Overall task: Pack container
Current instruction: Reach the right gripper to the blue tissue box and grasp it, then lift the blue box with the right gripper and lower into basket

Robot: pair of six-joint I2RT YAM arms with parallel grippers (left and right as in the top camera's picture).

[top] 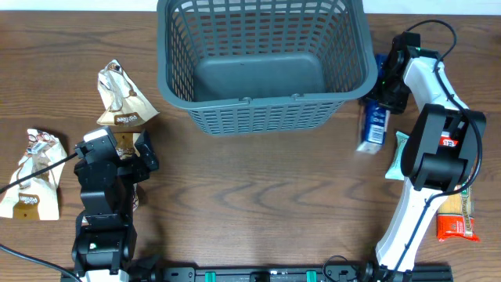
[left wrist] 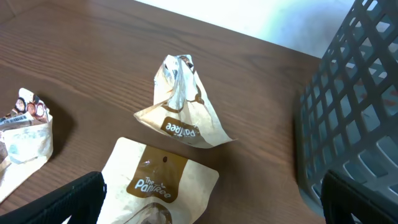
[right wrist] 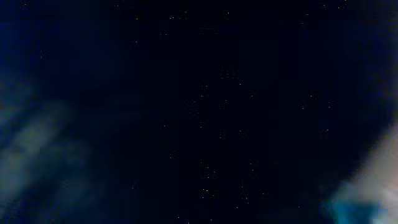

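Note:
The container point(top: 262, 110) is a large dark grey lattice basket at the back middle, and nothing shows inside it. Its side also shows in the left wrist view point(left wrist: 354, 106). My left gripper point(top: 133, 153) is open, its fingers wide apart point(left wrist: 211, 208) high above a flat cream and brown Pantree packet point(left wrist: 158, 180). A second, crumpled Pantree packet point(top: 121, 98) lies beyond it point(left wrist: 183, 115). My right gripper point(top: 389, 82) is right of the basket, down at the top of a blue and white packet point(top: 374, 121). The right wrist view is almost black, so its jaws are hidden.
A third cream packet point(top: 35, 176) lies at the far left point(left wrist: 25, 130). A pale green packet point(top: 399, 153) and an orange and red packet point(top: 456, 218) lie at the right, partly under the right arm.

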